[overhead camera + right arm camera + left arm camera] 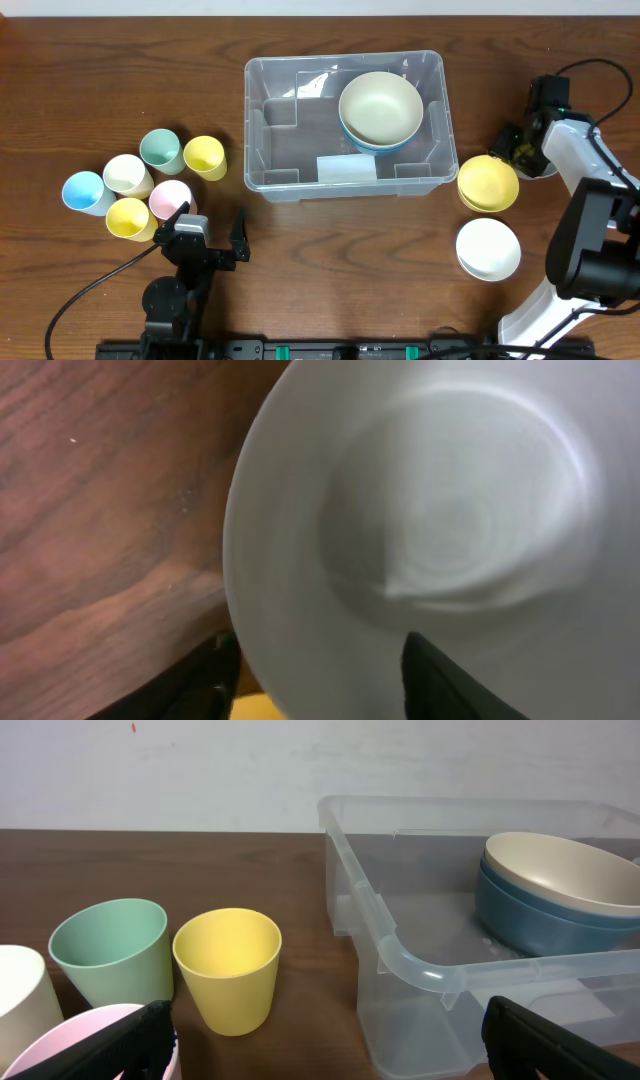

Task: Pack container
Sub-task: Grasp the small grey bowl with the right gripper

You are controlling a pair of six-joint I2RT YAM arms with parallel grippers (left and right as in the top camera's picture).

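You're on a robot lab bench: black mounting rail (pixel 330 350) along the bottom edge, cable (pixel 90 281) trailing lower left over the wood-grain table (pixel 120 80), bare white wall (pixel 200 770) behind.

No writing, brand, number or sign can be read in any of the views. The container (pixel 256 130) carries a pale label (pixel 347 168) low on its wall at 6 o'clock in the overhead view. The label shows only as a blank, washed-out patch, too small for any print on it to be made out.
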